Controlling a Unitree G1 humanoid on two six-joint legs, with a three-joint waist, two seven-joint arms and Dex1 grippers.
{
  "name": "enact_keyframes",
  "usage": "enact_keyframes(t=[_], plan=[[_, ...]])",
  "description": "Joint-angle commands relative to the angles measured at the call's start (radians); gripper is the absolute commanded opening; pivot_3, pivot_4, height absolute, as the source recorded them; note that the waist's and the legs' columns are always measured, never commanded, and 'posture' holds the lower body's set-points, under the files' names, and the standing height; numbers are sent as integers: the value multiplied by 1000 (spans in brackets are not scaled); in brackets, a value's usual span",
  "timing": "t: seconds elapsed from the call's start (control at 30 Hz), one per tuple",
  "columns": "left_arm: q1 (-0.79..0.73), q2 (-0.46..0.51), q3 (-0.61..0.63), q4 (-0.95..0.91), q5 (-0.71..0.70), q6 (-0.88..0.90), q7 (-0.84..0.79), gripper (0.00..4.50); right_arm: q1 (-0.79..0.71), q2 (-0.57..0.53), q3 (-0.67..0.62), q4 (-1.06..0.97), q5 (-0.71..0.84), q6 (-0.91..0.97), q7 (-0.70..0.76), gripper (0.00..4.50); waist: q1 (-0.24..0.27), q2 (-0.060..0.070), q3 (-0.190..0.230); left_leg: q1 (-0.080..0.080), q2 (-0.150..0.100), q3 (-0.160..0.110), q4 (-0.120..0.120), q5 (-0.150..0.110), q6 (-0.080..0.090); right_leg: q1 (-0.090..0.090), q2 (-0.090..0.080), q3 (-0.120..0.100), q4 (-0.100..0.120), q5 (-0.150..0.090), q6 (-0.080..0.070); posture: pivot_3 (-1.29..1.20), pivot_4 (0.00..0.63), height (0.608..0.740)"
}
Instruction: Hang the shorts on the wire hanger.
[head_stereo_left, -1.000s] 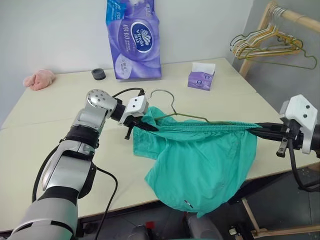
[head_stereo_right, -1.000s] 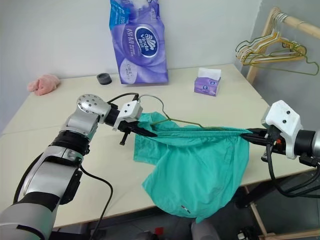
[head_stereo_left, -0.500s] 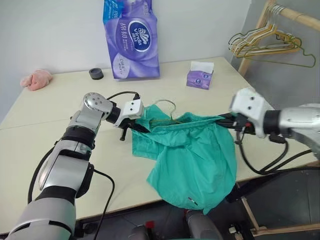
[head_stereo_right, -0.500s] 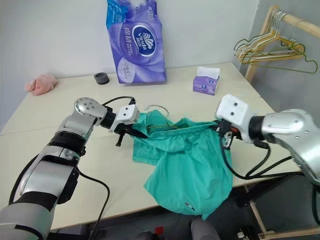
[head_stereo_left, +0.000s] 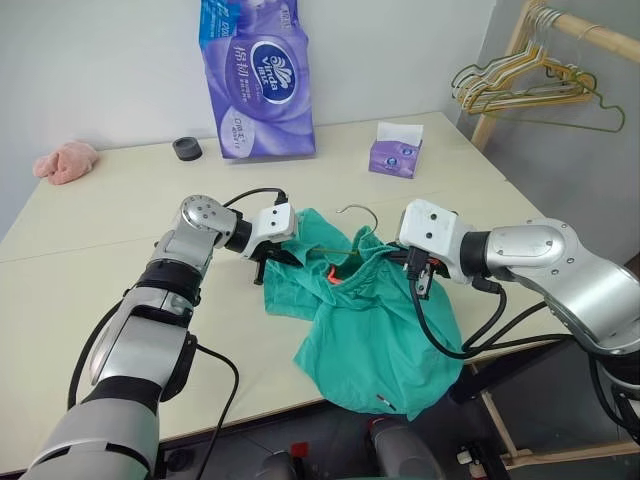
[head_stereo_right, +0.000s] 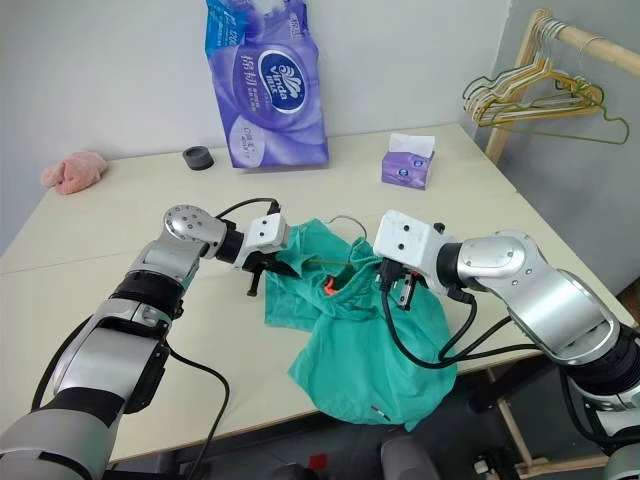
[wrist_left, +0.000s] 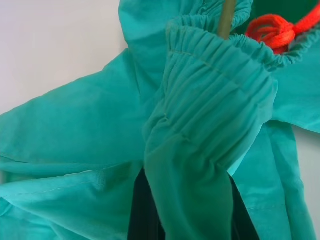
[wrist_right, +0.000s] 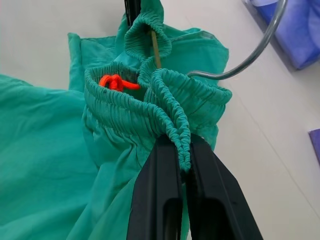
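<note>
The teal-green shorts (head_stereo_left: 372, 325) lie bunched at the table's front, one leg hanging over the edge. My left gripper (head_stereo_left: 284, 256) is shut on one end of the gathered waistband (wrist_left: 215, 85). My right gripper (wrist_right: 181, 146) is shut on the other end, a short way to the right of the left one. The orange drawstring knot (wrist_right: 114, 81) shows inside the slack waist opening. The wire hanger (wrist_right: 260, 47) sits inside the waistband with its curved hook (head_stereo_left: 358, 211) sticking out toward the back. But for a stretch of straight wire across the waist opening, the rest of the hanger is hidden by fabric.
A purple tissue pack (head_stereo_left: 258, 80) stands at the back, with a black ring (head_stereo_left: 187, 148) to its left and a small tissue box (head_stereo_left: 396, 152) to its right. A pink cloth lump (head_stereo_left: 65, 160) lies far left. A wooden rack with several hangers (head_stereo_left: 520, 85) stands off the table's right.
My right gripper has swung left toward the left one with its end of the waistband. The waistband went from stretched tight to bunched and slack. The left gripper stayed in place.
</note>
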Motion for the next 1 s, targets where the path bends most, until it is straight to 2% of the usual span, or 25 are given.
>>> enact_keyframes(t=[0.03, 0.27, 0.4, 0.57, 0.7, 0.73, 0.87, 0.93, 1.0], plan=[[-15, -4, 30, -25, -9, -8, 26, 0, -6, 8, -52, -39, -7, -1, -4, 772, 0, 0, 0, 0, 0, 0, 0, 0, 0, 0, 0, 0, 0, 0, 0, -293, 75, 740], [-10, -15, 46, -19, -16, -19, 89, 0, 12, 48, -138, -110, 92, 93, 5, 3044, 0, 0, 0, 0, 0, -1, 0, 0, 0, 0, 0, 0, 0, 0, 0, -294, 75, 740], [-4, -39, 73, -19, -33, -21, 142, 0, 19, 77, -241, -179, 207, 188, 5, 4413, 0, 0, 0, 0, 0, -1, 0, 0, 0, 0, 0, -1, 0, 0, 0, -295, 75, 740], [18, -67, 99, -43, -49, 1, 169, 0, 29, 75, -360, -213, 278, 267, -33, 4413, 1, 0, 0, -1, -1, -1, 0, 0, 0, 1, -2, -2, 0, 0, 0, -296, 78, 740], [51, -79, 104, -82, -56, 17, 173, 0, 119, -33, -509, -224, 318, 323, -11, 4413, 6, 0, 0, -1, -1, -2, 0, 0, 0, 1, -2, -2, 0, 0, 0, -296, 78, 740], [59, -79, 103, -92, -56, 21, 173, 0, 167, -85, -548, -216, 311, 325, 1, 4413, 7, 0, 0, -2, -2, -2, 0, 0, 0, 1, -3, -3, 0, 0, 0, -296, 78, 740], [73, -74, 103, -113, -61, 34, 168, 0, 540, -292, -651, -200, 207, 199, 97, 4413, 14, 0, 0, -3, -3, -2, 1, 0, 0, 2, -5, -4, -1, -1, 2, -302, 81, 740], [73, -74, 105, -114, -65, 38, 166, 0, 665, -293, -653, -186, 167, 125, 92, 4413, 10, 0, 0, -2, -4, -1, 1, 0, 0, 2, -5, -3, -1, -1, 2, -303, 80, 740], [73, -77, 109, -116, -73, 43, 161, 0, 723, -278, -639, -173, 140, 65, 82, 4413, 3, 0, -1, 0, -3, 0, 1, 0, 0, 3, -4, -2, 0, -2, 3, -303, 80, 740]])
